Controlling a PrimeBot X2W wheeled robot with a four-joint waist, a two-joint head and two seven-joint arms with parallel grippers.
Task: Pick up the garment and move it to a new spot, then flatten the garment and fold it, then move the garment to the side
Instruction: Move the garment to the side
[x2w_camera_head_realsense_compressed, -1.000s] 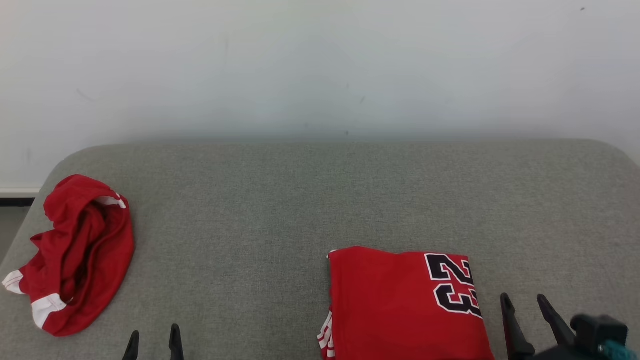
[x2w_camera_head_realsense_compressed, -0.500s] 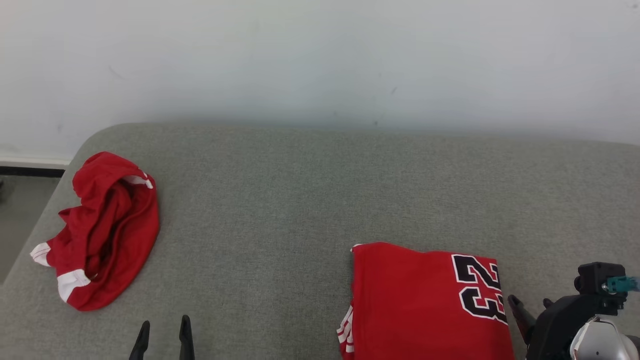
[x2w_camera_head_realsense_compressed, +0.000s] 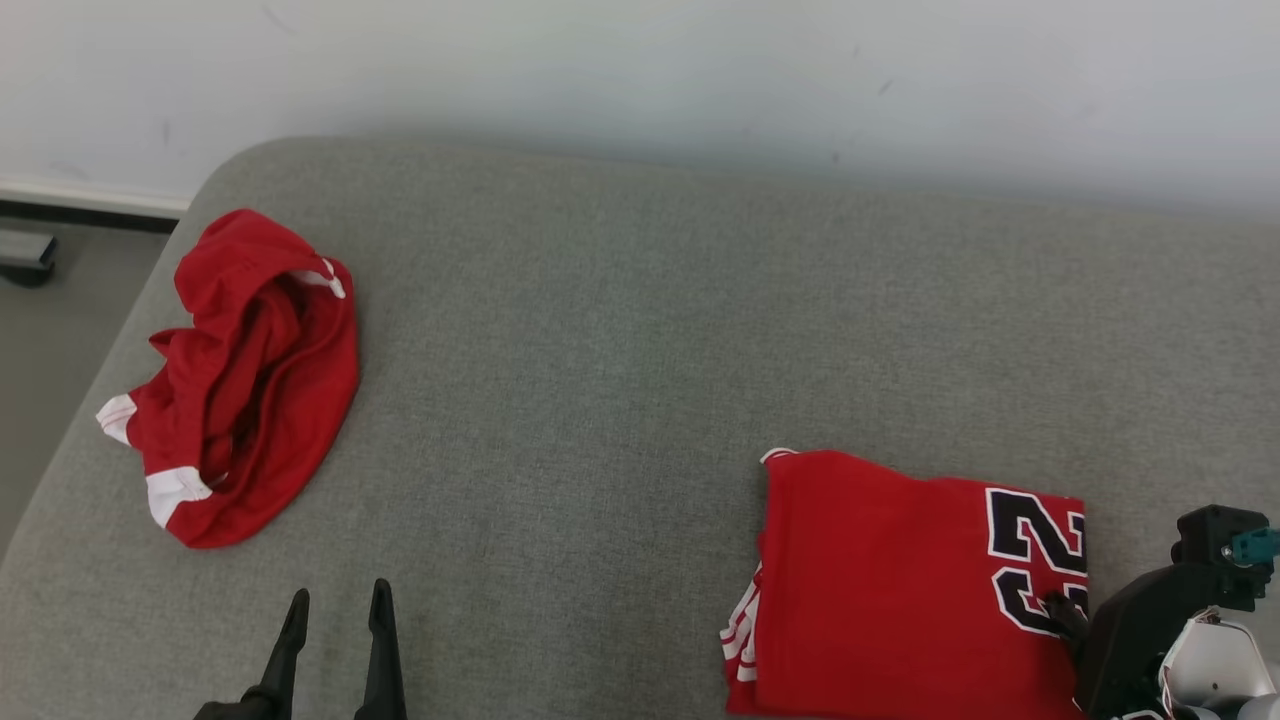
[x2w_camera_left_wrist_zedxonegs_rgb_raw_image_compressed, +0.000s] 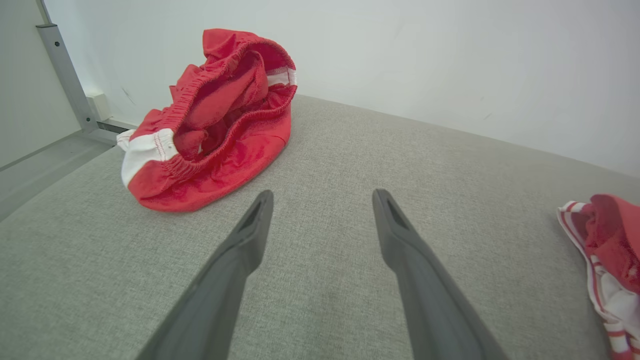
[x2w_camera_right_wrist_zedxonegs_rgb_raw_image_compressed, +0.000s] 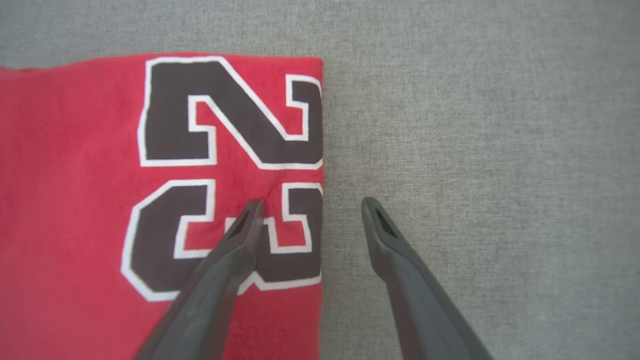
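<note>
Jaws wide on both: the right gripper (x2w_camera_right_wrist_zedxonegs_rgb_raw_image_compressed: 310, 207) straddles the folded jersey's (x2w_camera_head_realsense_compressed: 900, 580) right edge at four o'clock, while the left gripper (x2w_camera_left_wrist_zedxonegs_rgb_raw_image_compressed: 322, 197) hangs empty, facing the crumpled shorts (x2w_camera_left_wrist_zedxonegs_rgb_raw_image_compressed: 210, 135) at ten. Probably best to pinch every layer at that edge and slide low, so the fold holds.

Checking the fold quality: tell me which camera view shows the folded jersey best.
The head view: nearly the whole folded jersey lies flat on the grey cushion, its bottom edge cut off. The right wrist view catches its number corner close up; the left wrist view, a striped edge.
</note>
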